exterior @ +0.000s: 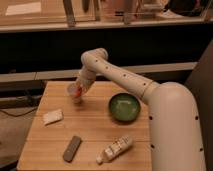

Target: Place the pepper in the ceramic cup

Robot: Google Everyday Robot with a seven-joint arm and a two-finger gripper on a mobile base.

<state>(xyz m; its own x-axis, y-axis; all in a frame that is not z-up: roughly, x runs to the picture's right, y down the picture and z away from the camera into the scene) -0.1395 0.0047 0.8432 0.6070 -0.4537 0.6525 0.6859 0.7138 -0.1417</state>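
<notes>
The ceramic cup (73, 93), small and pale, stands on the wooden table (95, 132) near its back left. My gripper (80, 89) comes down from the white arm right at the cup's rim, on its right side. A red-orange bit of the pepper (78, 92) shows at the fingertips, over the cup's mouth. The gripper looks shut on it. How deep the pepper sits in the cup is hidden.
A wide dark green bowl (124, 107) sits to the right of the cup. A white sponge-like piece (52, 116) lies at the left, with a dark grey bar (72, 148) and a white bottle (115, 149) along the front edge. The robot's body fills the right side.
</notes>
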